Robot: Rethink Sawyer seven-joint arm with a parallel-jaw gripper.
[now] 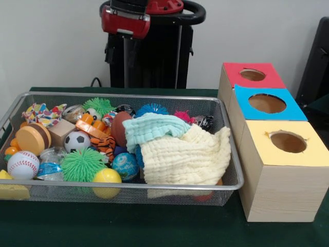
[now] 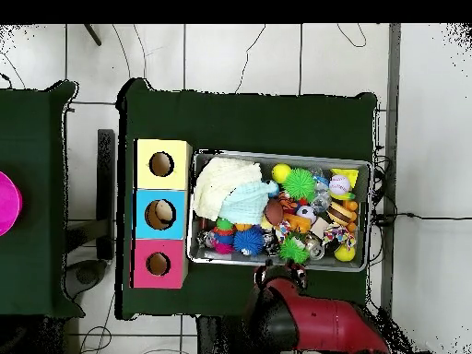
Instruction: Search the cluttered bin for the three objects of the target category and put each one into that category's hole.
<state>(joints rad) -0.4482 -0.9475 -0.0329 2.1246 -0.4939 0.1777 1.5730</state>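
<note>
On the green surface, a wire bin holds light, springy balls under soft cloths; grasp around a ball's middle. Pincer state: cannot tell.

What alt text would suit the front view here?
A wire bin on a green table holds balls, toys and two cloths. Beside it stand three boxes with round holes, topped red, blue and yellow. The robot arm is drawn back.
</note>
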